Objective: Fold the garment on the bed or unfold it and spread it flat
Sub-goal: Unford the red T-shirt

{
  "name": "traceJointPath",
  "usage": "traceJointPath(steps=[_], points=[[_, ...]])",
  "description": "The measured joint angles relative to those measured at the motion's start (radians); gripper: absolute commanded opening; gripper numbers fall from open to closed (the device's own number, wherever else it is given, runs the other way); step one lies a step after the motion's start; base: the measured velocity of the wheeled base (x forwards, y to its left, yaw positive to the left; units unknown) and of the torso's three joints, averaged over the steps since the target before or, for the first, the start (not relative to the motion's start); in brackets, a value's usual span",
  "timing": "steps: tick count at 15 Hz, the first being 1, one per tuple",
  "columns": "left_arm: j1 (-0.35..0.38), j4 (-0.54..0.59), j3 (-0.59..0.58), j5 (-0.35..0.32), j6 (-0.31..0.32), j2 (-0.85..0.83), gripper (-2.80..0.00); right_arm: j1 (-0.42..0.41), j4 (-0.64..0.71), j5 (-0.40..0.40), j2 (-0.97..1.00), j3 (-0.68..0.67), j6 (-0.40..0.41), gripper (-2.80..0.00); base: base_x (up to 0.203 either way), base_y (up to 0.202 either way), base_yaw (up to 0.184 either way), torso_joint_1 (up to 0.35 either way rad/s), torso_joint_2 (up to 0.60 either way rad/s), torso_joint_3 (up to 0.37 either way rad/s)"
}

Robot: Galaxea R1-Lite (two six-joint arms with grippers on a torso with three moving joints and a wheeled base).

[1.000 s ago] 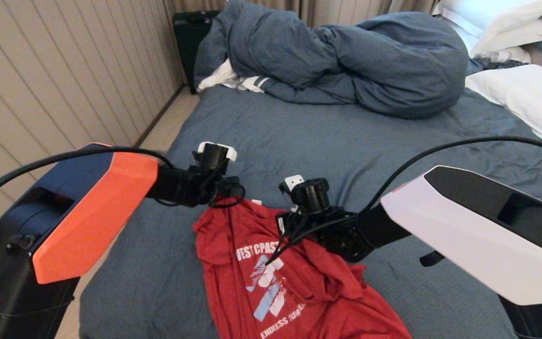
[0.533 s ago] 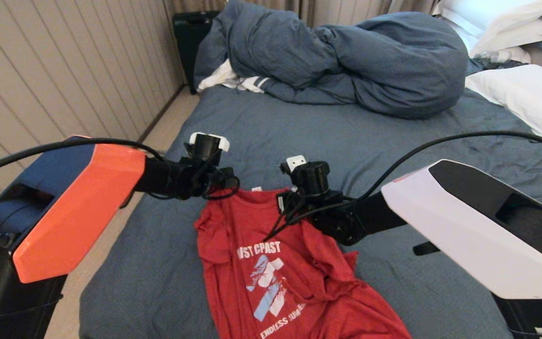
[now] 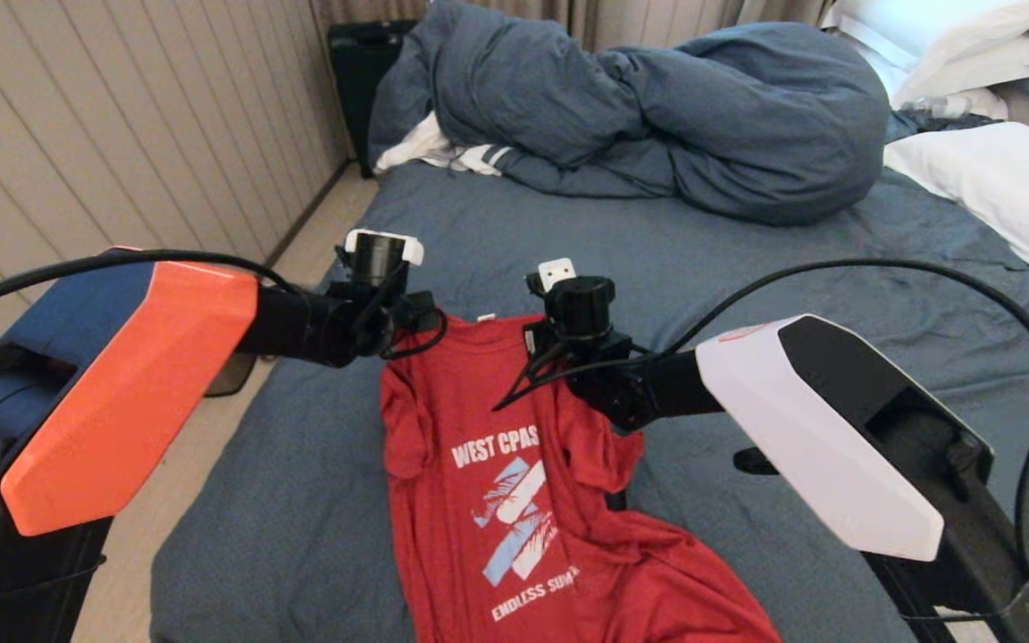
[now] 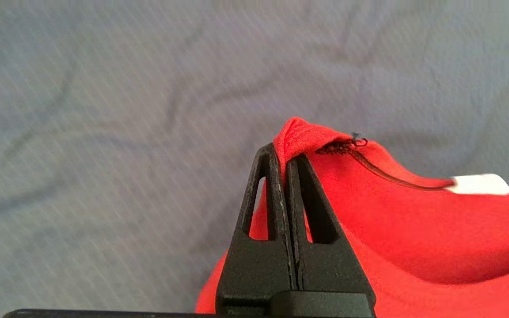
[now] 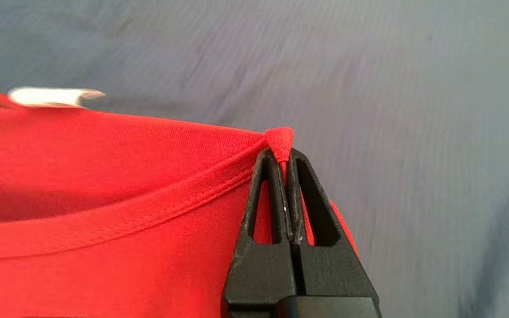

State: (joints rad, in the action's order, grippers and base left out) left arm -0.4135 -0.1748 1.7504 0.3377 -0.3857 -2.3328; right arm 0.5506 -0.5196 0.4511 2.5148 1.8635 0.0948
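The red T-shirt (image 3: 497,464) hangs by its neck end above the blue-grey bed sheet (image 3: 657,268), print side up, its lower part trailing on the bed toward me. My left gripper (image 4: 282,152) is shut on a pinch of the shirt (image 4: 413,229) at one side of the collar. My right gripper (image 5: 282,155) is shut on the shirt (image 5: 104,176) at the collar's other side. In the head view both wrists sit side by side at the shirt's top edge, the left gripper (image 3: 425,323) and the right gripper (image 3: 539,338) partly hidden under them.
A bunched blue-grey duvet (image 3: 657,116) lies across the far end of the bed, with a white striped cloth (image 3: 443,152) under its left side. White pillows (image 3: 997,179) sit at the far right. A panelled wall (image 3: 121,134) and strip of floor (image 3: 318,241) run along the left.
Both grippers have lifted and carried the shirt's collar end farther away from me, pulling the shirt straighter so the "WEST COAST" print shows more fully.
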Motion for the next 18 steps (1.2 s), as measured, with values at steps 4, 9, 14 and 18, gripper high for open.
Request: traceJointPath(steps=[4, 9, 14, 18], points=[[0.028, 0.002, 0.054, 0.001, 0.012, -0.023, -2.80, -0.001, -0.003, 0.004, 0.062, 0.084, 0.060, -2.80, 0.000, 0.000, 0.000, 0.000, 0.00, 0.000], [0.035, 0.002, 0.082, 0.008, 0.021, -0.053, 0.00, 0.000, -0.011, -0.002, 0.073, 0.090, 0.070, 0.00, 0.000, 0.000, 0.000, 0.000, 0.00, 0.000], [0.033, 0.001, 0.075, 0.030, 0.025, -0.061, 0.00, -0.002, -0.016, -0.009, 0.073, 0.090, 0.079, 0.00, 0.000, 0.000, 0.000, 0.000, 0.00, 0.000], [0.034, 0.004, 0.073, 0.030, 0.025, -0.061, 0.00, -0.001, -0.048, -0.009, 0.059, 0.087, 0.076, 0.00, 0.000, 0.000, 0.000, 0.000, 0.00, 0.000]])
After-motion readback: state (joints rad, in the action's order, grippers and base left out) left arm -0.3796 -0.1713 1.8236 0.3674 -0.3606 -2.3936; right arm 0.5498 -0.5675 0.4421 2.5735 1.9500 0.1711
